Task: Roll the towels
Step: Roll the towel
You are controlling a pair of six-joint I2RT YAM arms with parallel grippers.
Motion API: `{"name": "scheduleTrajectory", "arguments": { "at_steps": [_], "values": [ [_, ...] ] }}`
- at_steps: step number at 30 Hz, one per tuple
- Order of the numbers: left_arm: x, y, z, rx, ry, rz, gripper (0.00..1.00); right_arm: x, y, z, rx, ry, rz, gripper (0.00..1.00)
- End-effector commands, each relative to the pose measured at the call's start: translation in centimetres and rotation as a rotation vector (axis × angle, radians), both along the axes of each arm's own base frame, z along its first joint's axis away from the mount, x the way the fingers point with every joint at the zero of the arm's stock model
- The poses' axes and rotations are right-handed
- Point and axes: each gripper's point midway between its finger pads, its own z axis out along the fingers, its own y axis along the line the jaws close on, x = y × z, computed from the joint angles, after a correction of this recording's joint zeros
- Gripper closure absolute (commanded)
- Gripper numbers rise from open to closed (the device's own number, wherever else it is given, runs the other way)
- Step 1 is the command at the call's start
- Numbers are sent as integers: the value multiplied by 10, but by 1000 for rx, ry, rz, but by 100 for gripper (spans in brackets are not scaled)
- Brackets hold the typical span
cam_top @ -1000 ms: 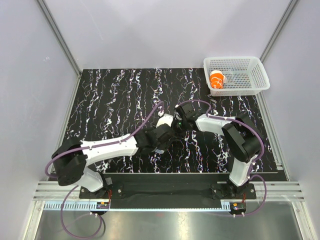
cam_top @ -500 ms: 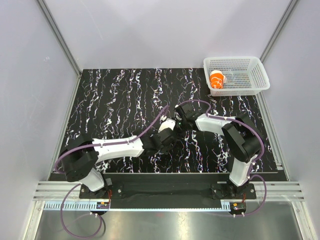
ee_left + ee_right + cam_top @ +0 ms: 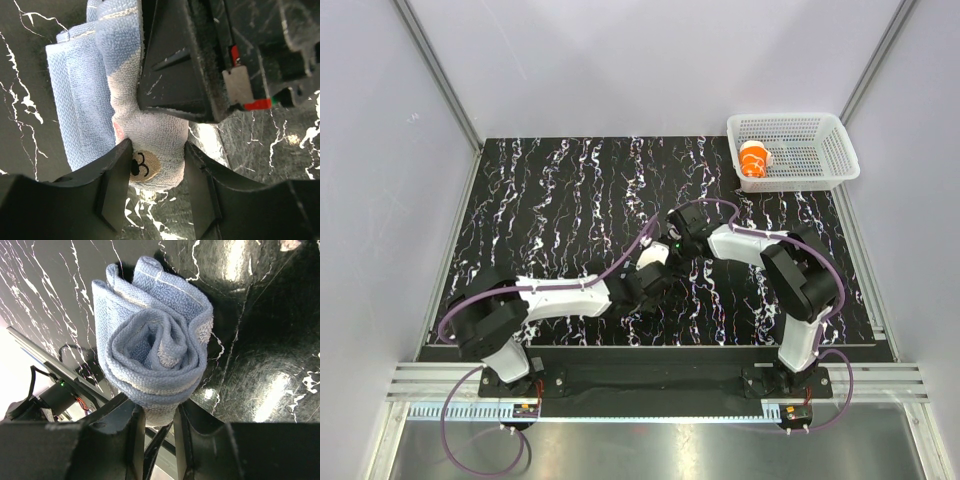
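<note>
A light blue rolled towel (image 3: 80, 100) with a white end bearing a small bear face is held just over the black marbled table (image 3: 560, 200) at mid-table (image 3: 652, 254). My left gripper (image 3: 157, 180) is part open around the white end of the roll, with a finger on each side of it. My right gripper (image 3: 159, 427) is shut on the roll's other end, whose spiral (image 3: 155, 350) faces its camera. In the top view the two grippers, left (image 3: 655, 274) and right (image 3: 670, 243), meet nose to nose and mostly hide the towel.
A white mesh basket (image 3: 820, 128) stands at the back right corner with an orange-and-white rolled towel (image 3: 754, 160) inside. Grey walls enclose the table on three sides. A metal rail (image 3: 650, 385) runs along the near edge by the arm bases.
My left arm has swung its elbow rightward and its gripper has moved down. My right gripper has barely moved. Both stay together on the towel.
</note>
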Motion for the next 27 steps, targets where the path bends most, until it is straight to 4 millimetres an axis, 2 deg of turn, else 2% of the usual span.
{"name": "scheduleTrajectory", "arguments": {
  "at_steps": [1,5,7,11,12,16,18,19,22,27],
  "values": [
    [-25,16,-38,75,105,-12,51,0,6,4,-1,5,22,71],
    [-29,23,-47,99,118,-3,52,-3,9,6,16,19,31,71],
    [-30,23,-49,105,121,-3,56,-3,9,7,22,23,32,71],
    [-31,22,-50,97,130,-15,75,-5,10,7,26,32,35,71],
    [-32,20,-51,94,131,-25,83,-5,10,8,29,32,38,70],
    [-33,19,-50,75,141,-40,92,-7,7,9,25,30,38,66],
    [-36,18,-51,55,156,-56,94,-7,5,7,15,27,41,59],
    [-35,19,-51,44,162,-53,94,-6,4,9,15,23,36,46],
    [-36,22,-51,-2,188,-57,96,2,-5,11,-9,3,24,24],
    [-37,23,-47,-104,231,-67,96,19,-32,24,-39,-30,-32,16]
  ]
}}
